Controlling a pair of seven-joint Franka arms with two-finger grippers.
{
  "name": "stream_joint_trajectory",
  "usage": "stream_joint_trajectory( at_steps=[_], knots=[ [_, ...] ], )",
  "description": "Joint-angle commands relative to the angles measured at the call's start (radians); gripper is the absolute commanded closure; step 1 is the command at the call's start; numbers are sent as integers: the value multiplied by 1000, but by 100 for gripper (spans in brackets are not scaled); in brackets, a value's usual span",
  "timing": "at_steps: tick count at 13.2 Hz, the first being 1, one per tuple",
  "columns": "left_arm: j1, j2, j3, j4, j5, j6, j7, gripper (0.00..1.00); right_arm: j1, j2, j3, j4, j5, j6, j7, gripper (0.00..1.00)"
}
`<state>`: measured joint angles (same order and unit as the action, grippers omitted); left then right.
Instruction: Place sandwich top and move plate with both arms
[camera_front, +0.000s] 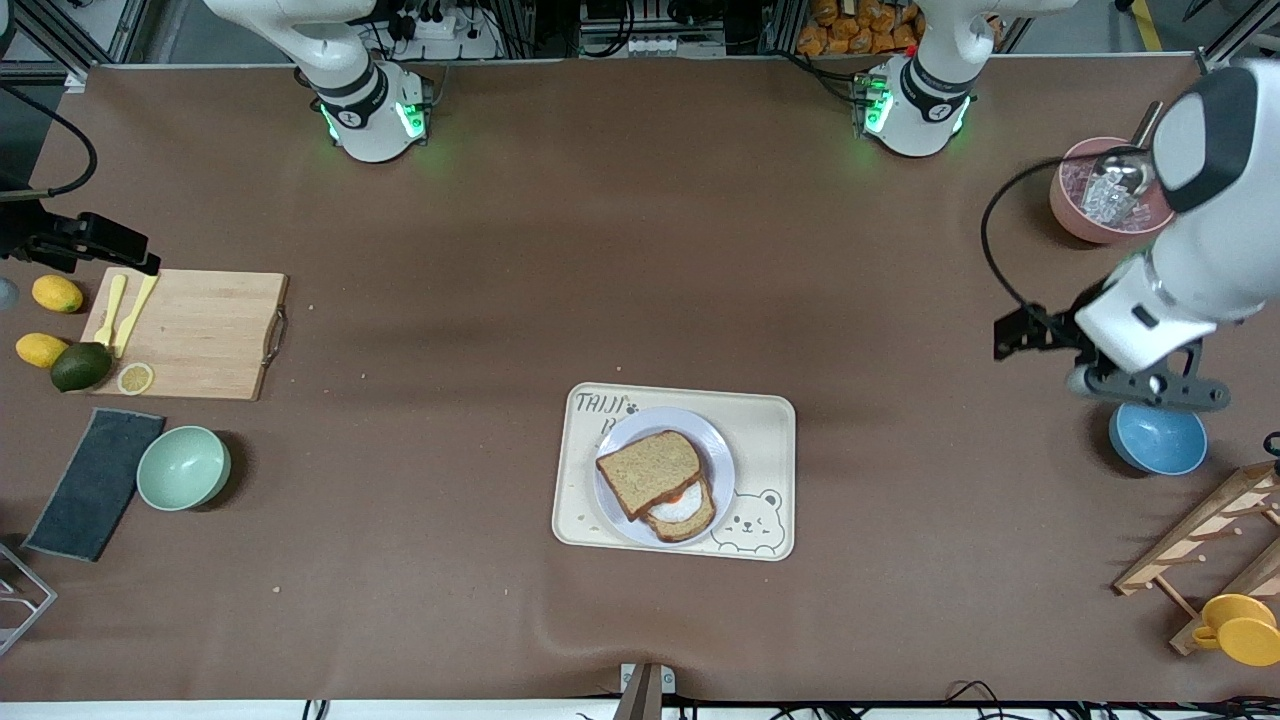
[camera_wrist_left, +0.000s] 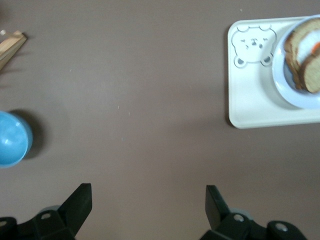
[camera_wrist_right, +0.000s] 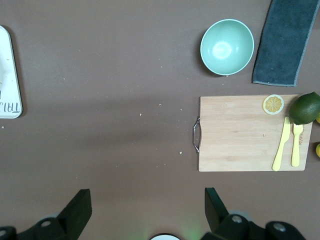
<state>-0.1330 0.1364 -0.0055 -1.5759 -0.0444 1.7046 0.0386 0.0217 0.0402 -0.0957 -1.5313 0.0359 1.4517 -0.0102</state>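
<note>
The sandwich top (camera_front: 650, 470), a brown bread slice, lies on the egg-topped slice (camera_front: 682, 508) on the lavender-white plate (camera_front: 715, 445). It sits askew, so the egg shows at the nearer edge. The plate stands on the bear-printed tray (camera_front: 770, 440). My left gripper (camera_front: 1150, 388) hangs open and empty over the table beside the blue bowl (camera_front: 1158, 440), well away from the tray. The left wrist view shows its open fingers (camera_wrist_left: 148, 192), the plate (camera_wrist_left: 295, 97) and the sandwich top (camera_wrist_left: 312, 75). My right gripper (camera_wrist_right: 147, 195) is open and empty, high over the table near its base, at the left edge of the front view.
A cutting board (camera_front: 190, 335) with yellow cutlery, a lemon slice, an avocado and lemons lies toward the right arm's end. A mint bowl (camera_front: 183, 468) and a dark cloth (camera_front: 95, 485) lie nearer the camera. A pink bowl (camera_front: 1100, 195), a wooden rack (camera_front: 1200, 545) and a yellow cup (camera_front: 1240, 628) stand at the left arm's end.
</note>
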Motion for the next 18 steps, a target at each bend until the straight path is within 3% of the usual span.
stream_joint_trajectory(
  at_steps=[1, 7, 11, 13, 18],
  knots=[
    [67, -101, -46, -21, 17, -75, -5, 0, -3, 1, 4, 2, -5, -2, 13, 0],
    [87, -116, -71, 76, 20, -184, -81, 0, -3, 1, 4, 2, -4, -4, 12, 0],
    [89, -110, -74, 85, 64, -212, -103, 0, -3, 1, 4, 2, -4, -4, 12, 0],
    [75, -116, -108, 79, 97, -223, -196, 0, -3, 1, 5, 2, -4, -4, 12, 0],
    [62, -115, -105, 80, 94, -223, -67, 0, -3, 1, 5, 2, -4, -1, 12, 0]
  ],
)
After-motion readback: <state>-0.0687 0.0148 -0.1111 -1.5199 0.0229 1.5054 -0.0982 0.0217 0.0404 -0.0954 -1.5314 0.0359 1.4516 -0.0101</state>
